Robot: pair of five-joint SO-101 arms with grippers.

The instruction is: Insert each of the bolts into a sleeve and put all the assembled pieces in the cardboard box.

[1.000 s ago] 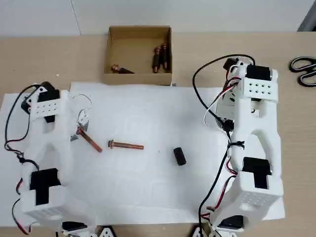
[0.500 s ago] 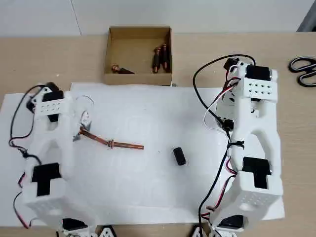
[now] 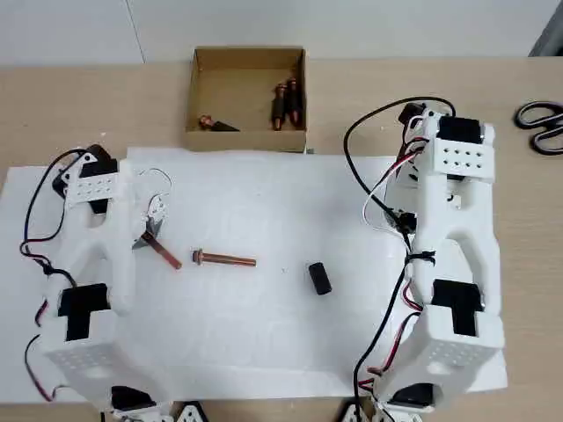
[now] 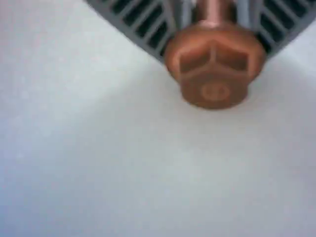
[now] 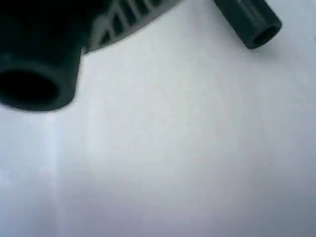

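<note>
- The left gripper [image 3: 148, 231] has its ribbed grey jaws closed on the shank of a copper-coloured bolt with a hexagonal flanged head [image 4: 213, 69]. The held bolt slants down to the white foam sheet [image 3: 264, 343].
- The right gripper [image 5: 86, 32] appears to be clamped on a black cylindrical sleeve [image 5: 37, 74], whose open end faces the wrist camera.
- The held bolt is on the arms' side of the brown cardboard box [image 3: 195, 97], just off the box's left front corner.
- A second copper bolt [image 3: 224, 258] lies flat on the foam, just beside the held bolt's tip and straight out from the box's front wall.
- A loose black sleeve [image 3: 319, 278] lies on the foam further from the box, past its right front corner and between the two arms.
- Inside the box, assembled copper-and-black pieces [image 3: 286, 104] lie against the right wall, with another piece [image 3: 211, 123] at the front left.
- Black-handled scissors [image 3: 541, 114] lie on the wooden table [image 3: 88, 97], far to the right of the box.
</note>
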